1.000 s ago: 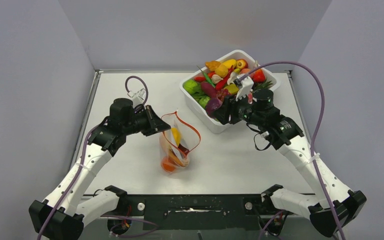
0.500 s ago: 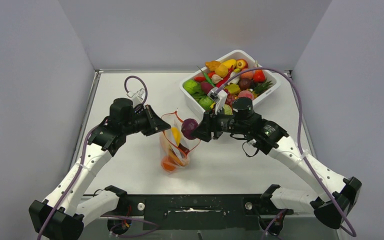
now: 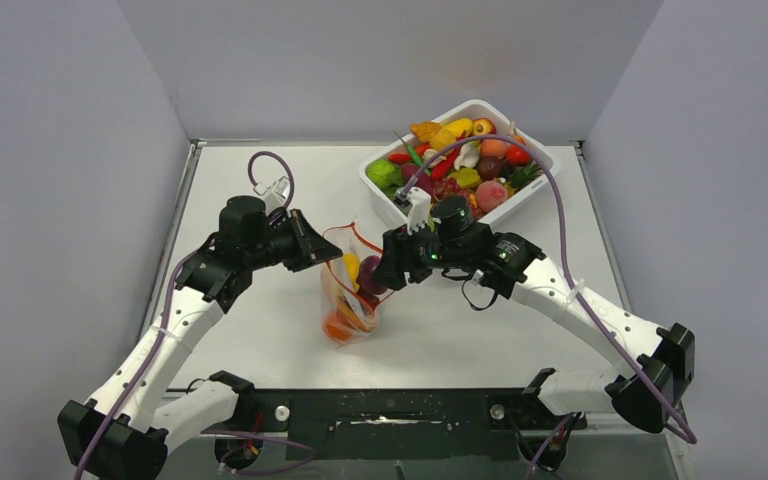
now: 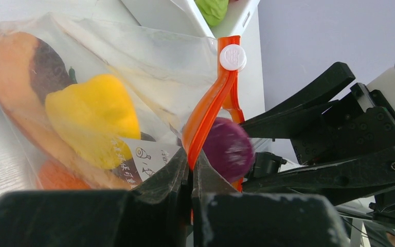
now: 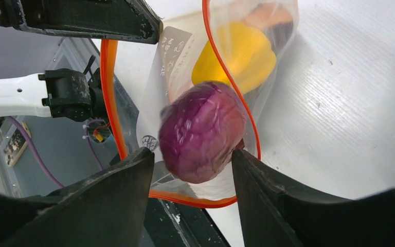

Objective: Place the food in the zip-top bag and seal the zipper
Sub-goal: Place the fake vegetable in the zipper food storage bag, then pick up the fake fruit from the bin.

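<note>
Between the left gripper's (image 4: pixel 190 170) closed fingers: the bag's (image 4: pixel 149 56) orange zipper (image 4: pixel 211 103), a clamp the left wrist view shows. Between the right gripper's (image 5: pixel 191 154) parted fingers, gap on one side: purple food piece (image 5: pixel 200 131) at the bag mouth, yellow pepper (image 5: pixel 241 54) beyond.

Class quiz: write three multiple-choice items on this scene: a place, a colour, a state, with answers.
1. Where is the purple piece? A on the floor; B at the bag's mouth; C in a cup.
2. The zipper is: A orange; B blue; C green.
3. The left gripper is: A open; B out of view; C shut on the zipper.
Answers: B, the zipper loop frames it; A, the strip shows orange; C, its fingers pinch the strip.
</note>
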Robot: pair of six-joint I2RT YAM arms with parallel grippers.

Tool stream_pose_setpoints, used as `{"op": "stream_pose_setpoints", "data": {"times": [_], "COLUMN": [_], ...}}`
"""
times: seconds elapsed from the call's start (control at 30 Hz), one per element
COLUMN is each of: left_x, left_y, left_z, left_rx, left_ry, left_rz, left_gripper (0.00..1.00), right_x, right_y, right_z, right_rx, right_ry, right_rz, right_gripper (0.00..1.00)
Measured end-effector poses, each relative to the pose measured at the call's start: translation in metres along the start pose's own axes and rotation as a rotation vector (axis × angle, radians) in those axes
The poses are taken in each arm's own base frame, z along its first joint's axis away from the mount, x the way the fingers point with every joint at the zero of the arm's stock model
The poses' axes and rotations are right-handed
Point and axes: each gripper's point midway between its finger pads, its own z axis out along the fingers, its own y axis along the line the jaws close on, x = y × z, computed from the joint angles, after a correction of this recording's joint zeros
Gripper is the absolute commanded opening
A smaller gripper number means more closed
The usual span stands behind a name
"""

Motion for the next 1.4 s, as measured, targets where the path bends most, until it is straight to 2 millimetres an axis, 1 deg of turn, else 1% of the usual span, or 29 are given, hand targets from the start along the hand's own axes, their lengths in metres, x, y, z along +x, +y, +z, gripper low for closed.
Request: {"op": "stream_pose_setpoints", "data": {"times": [0.07,0.17,0.3,0.53,0.67,0.73,0.8,0.9,1.0,1.07,1.13,1.23,1.33,1.4], "left_x": [0.000,-0.001,-0.001,-0.001,-0.001,-0.001,-0.001,-0.001,-0.001,-0.001,0.000,0.001,0.003,0.004], "left_y": [0.000,-0.001,-0.001,-0.001,-0.001,-0.001,-0.001,-0.001,0.000,0.000,0.000,-0.001,-0.001,-0.002], "left_z": [0.000,0.000,0.000,0.000,0.000,0.001,0.001,0.001,0.001,0.001,0.002,0.002,0.002,0.001], "left_rx": [0.000,0.004,0.005,0.005,0.006,0.005,0.004,0.002,0.002,0.003,0.003,0.006,0.013,0.019], "left_ry": [0.000,-0.003,-0.004,-0.004,-0.005,-0.004,-0.004,-0.006,-0.005,-0.003,0.000,0.005,0.013,0.020], "left_rz": [-0.002,0.000,0.000,-0.001,-0.002,-0.003,-0.003,0.002,0.008,0.012,0.019,0.032,0.040,0.043], "left_gripper": [0.00,0.00,0.00,0.00,0.00,0.00,0.00,0.00,0.00,0.00,0.00,0.00,0.00,0.00], "right_x": [-0.003,-0.009,-0.013,-0.015,-0.020,-0.030,-0.042,-0.058,-0.067,-0.069,-0.069,-0.069,-0.069,-0.069], "right_y": [0.001,0.003,0.005,0.005,-0.003,-0.011,-0.024,-0.054,-0.087,-0.111,-0.133,-0.165,-0.195,-0.213], "right_z": [-0.001,-0.004,-0.006,-0.007,-0.012,-0.019,-0.028,-0.049,-0.074,-0.090,-0.103,-0.120,-0.133,-0.136], "right_rx": [0.005,0.006,0.003,0.009,0.041,0.067,0.105,0.206,0.328,0.419,0.509,0.655,0.772,0.831], "right_ry": [-0.005,-0.013,-0.021,-0.026,-0.031,-0.054,-0.090,-0.154,-0.206,-0.227,-0.233,-0.234,-0.219,-0.198], "right_rz": [-0.003,-0.006,-0.011,-0.021,-0.034,-0.032,-0.023,-0.008,0.009,0.021,0.026,0.017,0.018,0.027], "right_gripper": [0.68,0.73,0.73,0.73,0.71,0.71,0.70,0.71,0.71,0.72,0.76,0.78,0.86,0.90]}}
